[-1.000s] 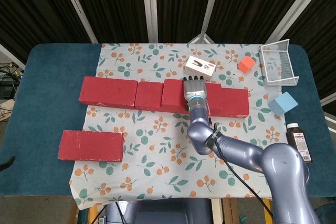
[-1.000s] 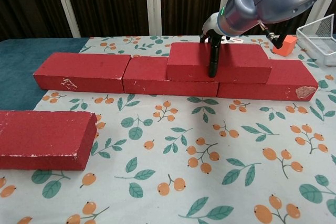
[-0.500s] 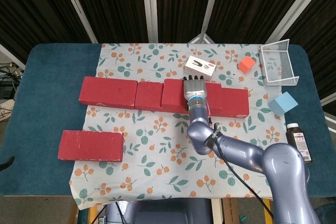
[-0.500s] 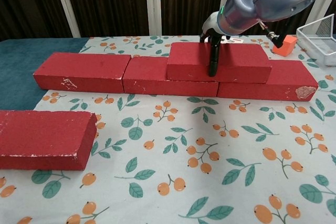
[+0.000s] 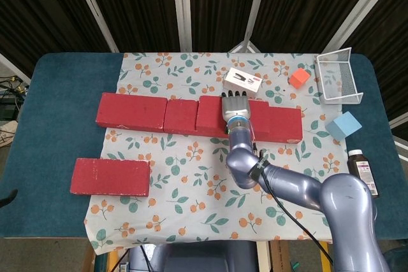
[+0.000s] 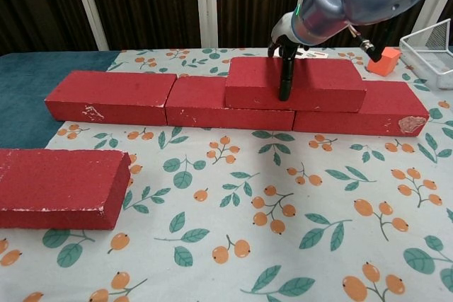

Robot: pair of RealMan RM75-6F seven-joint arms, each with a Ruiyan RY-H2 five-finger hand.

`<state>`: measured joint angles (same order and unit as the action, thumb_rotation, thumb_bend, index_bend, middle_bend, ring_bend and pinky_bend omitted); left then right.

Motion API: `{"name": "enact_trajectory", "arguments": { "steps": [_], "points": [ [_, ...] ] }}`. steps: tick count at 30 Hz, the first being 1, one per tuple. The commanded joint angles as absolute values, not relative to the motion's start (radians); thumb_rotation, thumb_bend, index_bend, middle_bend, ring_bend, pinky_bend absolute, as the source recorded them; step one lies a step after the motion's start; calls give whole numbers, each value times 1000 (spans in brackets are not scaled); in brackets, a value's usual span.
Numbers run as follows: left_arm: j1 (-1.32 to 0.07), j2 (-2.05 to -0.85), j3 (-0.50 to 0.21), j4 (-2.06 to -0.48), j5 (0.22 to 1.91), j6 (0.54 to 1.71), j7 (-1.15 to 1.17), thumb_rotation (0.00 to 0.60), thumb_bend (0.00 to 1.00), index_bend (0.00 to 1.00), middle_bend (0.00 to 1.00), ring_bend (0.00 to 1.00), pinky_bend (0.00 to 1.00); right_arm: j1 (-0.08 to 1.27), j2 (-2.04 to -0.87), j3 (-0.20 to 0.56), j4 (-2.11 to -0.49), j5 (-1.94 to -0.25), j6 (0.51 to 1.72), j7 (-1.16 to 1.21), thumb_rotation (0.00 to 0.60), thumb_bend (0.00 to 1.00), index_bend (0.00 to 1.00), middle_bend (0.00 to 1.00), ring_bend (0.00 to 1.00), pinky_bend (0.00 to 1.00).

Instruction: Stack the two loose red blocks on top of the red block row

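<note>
Red blocks first: one loose block, the stacked red block [image 6: 294, 83], already sits on top of the red block row [image 6: 233, 104], straddling the seam between the middle and right bricks. The right hand [image 5: 236, 107] rests open over it, fingers [image 5: 236, 99] draped over the top and far edge, thumb [image 6: 285, 79] pointing down the near face. The second loose red block [image 5: 110, 176] lies flat on the desk [image 5: 57, 113], well off to the left of those fingers and nearer the robot. Only a dark fingertip of the left hand is visible, at the left edge of the head view.

What could go wrong from here, as far as one can judge:

- If the thumb drags on the near face when the hand moves away, it could pull the stacked block toward the robot or twist it off the row.
- Lifting straight back instead of up might nudge it too, since the fingers hook its far edge.
- The white box [image 5: 243, 80] sits just beyond the fingertips, so moving forward could bump it.
- The other block is a long reach for this arm; sweeping across low risks clipping the row.
</note>
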<state>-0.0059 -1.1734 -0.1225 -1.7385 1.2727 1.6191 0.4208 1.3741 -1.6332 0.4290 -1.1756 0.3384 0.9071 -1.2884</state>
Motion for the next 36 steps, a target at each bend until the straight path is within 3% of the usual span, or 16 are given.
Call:
{"name": "enact_trajectory", "arguments": {
  "steps": [1, 10, 18, 22, 27, 31, 36],
  "points": [
    [-5, -1173, -123, -1739, 1273, 1620, 419, 600, 0, 84, 0, 0, 51, 1375, -1627, 433, -1188, 343, 916, -1295, 600, 52, 32, 35, 0, 0],
    [0, -1168, -119, -1743, 1282, 1626, 407, 600, 0, 84, 0, 0, 51, 1360, -1546, 473, -1339, 314, 978, -1262, 600, 52, 31, 29, 0, 0],
    [2, -1160, -111, -1743, 1300, 1621, 386, 600, 0, 84, 0, 0, 51, 1141, -1277, 478, -1867, -80, 1107, -988, 600, 52, 19, 23, 0, 0],
    [0, -1156, -100, -1742, 1326, 1615, 367, 600, 0, 66, 0, 0, 51, 958, -1158, 397, -2100, -365, 1214, -835, 600, 52, 19, 24, 0, 0],
    [-7, -1137, -77, -1750, 1375, 1590, 312, 600, 0, 13, 0, 0, 51, 705, -1050, 211, -2236, -747, 1274, -636, 600, 52, 19, 24, 0, 0],
    [-7, -1127, -55, -1752, 1428, 1587, 274, 600, 0, 12, 0, 0, 51, 515, -1015, 58, -2192, -1047, 1329, -441, 600, 52, 19, 24, 0, 0],
    [2, -1111, -31, -1769, 1486, 1597, 223, 600, 0, 7, 0, 0, 34, 336, -1058, -20, -1960, -1312, 1467, -112, 600, 52, 19, 25, 0, 0]
  ]
}}
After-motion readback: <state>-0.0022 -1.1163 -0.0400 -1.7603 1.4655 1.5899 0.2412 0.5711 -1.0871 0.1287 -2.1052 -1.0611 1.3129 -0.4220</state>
